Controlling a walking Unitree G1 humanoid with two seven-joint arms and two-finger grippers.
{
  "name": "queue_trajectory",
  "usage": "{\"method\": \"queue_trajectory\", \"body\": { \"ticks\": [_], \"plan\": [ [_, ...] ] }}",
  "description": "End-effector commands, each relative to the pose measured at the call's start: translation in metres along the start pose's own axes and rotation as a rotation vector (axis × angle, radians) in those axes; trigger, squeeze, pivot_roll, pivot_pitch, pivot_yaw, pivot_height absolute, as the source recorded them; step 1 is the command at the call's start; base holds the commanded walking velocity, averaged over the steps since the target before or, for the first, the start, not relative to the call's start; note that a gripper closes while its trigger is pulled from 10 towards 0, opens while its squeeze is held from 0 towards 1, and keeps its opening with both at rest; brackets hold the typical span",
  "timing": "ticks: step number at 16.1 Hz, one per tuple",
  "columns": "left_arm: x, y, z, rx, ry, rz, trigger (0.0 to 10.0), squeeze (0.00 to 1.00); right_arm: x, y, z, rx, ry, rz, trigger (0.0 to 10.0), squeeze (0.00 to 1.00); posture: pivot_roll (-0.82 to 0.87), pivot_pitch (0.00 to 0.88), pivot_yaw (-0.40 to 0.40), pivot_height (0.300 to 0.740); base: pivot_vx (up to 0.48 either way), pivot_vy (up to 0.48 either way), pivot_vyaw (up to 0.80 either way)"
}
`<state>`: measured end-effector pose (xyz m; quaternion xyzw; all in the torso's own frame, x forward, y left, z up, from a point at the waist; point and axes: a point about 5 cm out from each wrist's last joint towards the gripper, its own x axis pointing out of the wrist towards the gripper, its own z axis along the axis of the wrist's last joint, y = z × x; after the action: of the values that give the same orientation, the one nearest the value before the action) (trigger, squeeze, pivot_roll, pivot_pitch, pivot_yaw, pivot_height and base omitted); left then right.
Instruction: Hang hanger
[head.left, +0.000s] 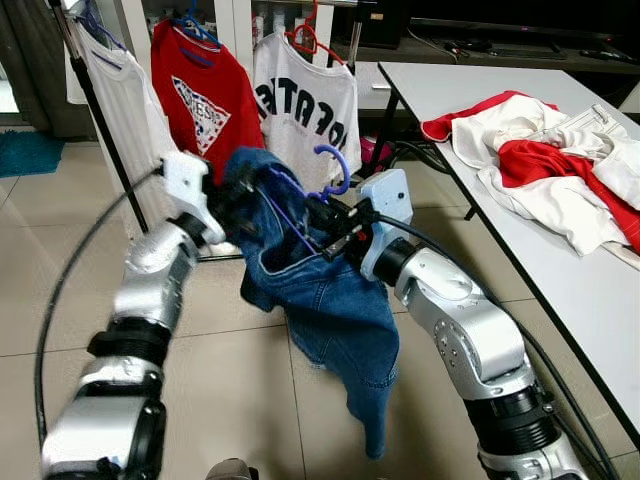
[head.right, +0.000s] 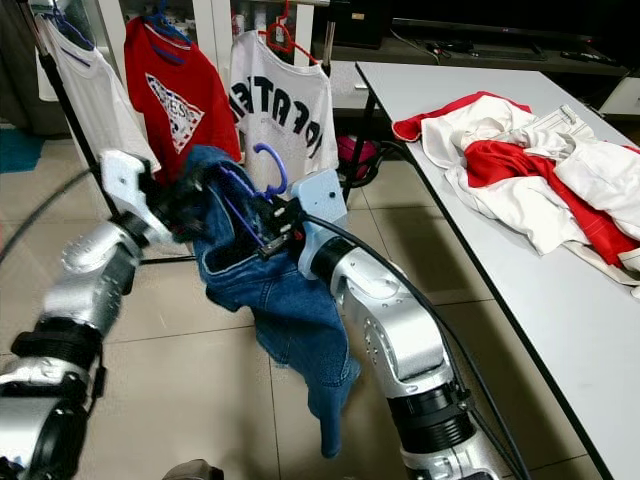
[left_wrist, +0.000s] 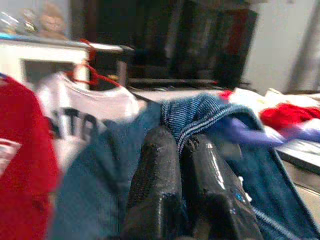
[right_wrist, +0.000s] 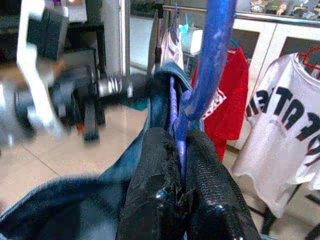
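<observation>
Right hand (head.left: 335, 232) pinches thin purple hanger (head.left: 335, 170); blue denim (head.left: 330, 310) droops.

We look down on a floor (head.left: 60, 250) of large pale beige tiles with thin dark joints. On the right a long white table (head.left: 560, 270) with black legs runs away from us, and a heap of red and white clothes (head.left: 545, 160) lies on it. Ahead, a black clothes rack (head.left: 85, 90) carries a white shirt (head.left: 115, 100), a red T-shirt (head.left: 205, 95) and a white T-shirt with black letters (head.left: 305, 105). Behind them stand white cabinets (head.left: 235, 20) and a low dark shelf (head.left: 500, 35). A teal mat (head.left: 25, 150) lies at far left.
</observation>
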<state>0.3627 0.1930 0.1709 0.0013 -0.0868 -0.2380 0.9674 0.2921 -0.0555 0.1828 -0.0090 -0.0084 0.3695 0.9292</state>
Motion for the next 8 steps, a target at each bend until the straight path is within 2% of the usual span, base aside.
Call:
{"method": "queue_trajectory", "body": {
  "ticks": [1, 3, 5, 6, 8],
  "plan": [
    [0.005, 0.012, 0.019, 0.041, -0.035, 0.049, 0.0, 0.0, -0.002, -0.001, -0.001, -0.048, 0.007, -0.002, 10.0, 0.0, -0.01, 0.0, -0.068, 0.74, 0.0, 0.0, 0.0],
    [0.003, 0.025, 0.03, 0.079, -0.035, 0.088, 0.0, 0.0, -0.003, 0.001, -0.002, -0.019, 0.011, 0.028, 10.0, 0.0, -0.01, 0.0, -0.069, 0.74, 0.0, 0.0, 0.0],
    [-0.003, 0.045, 0.04, 0.131, -0.008, 0.162, 0.0, 0.0, -0.005, 0.002, -0.004, 0.021, 0.009, 0.05, 10.0, 0.0, 0.01, 0.0, -0.074, 0.74, 0.0, 0.0, 0.0],
    [-0.009, 0.056, 0.043, 0.158, 0.015, 0.213, 0.0, 0.0, -0.006, 0.002, -0.004, 0.031, 0.008, 0.054, 10.0, 0.0, 0.01, 0.0, -0.074, 0.74, 0.0, 0.0, 0.0],
    [-0.015, 0.067, 0.043, 0.179, 0.041, 0.274, 0.0, 0.0, -0.007, 0.002, -0.004, 0.045, 0.002, 0.062, 10.0, 0.0, 0.01, 0.0, -0.074, 0.74, 0.0, 0.0, 0.0]
  ]
}}
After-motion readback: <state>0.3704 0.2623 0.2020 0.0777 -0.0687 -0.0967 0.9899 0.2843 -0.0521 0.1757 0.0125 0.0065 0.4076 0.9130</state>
